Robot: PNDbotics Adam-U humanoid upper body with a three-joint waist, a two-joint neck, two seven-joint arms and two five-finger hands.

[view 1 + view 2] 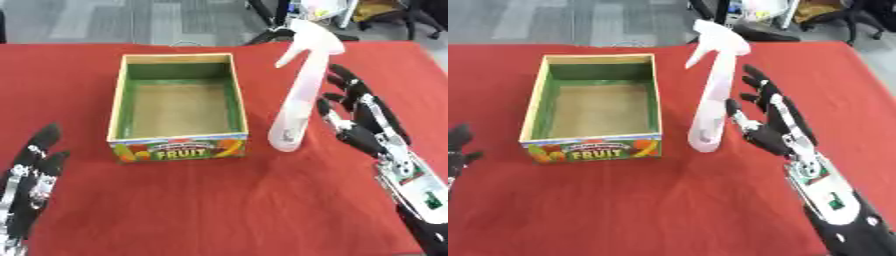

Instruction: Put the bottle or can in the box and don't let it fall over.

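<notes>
Right hand (363, 122), fingers straight & released, waits just right of the upright white plastic spray bottle (297, 100), which stands beside the empty green-lined cardboard fruit box (179, 100), apparently lining up a steady grasp; left hand (31, 175) idle, open.

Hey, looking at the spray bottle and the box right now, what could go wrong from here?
1. The spray bottle is tall and narrow and stands on a small base, so a sideways nudge from the open right hand beside it could tip it onto the red tablecloth.
2. The box has raised walls; the bottle's base might catch the near wall if lifted too low.
3. Its heavy-looking trigger head may make it topple once set inside.
</notes>
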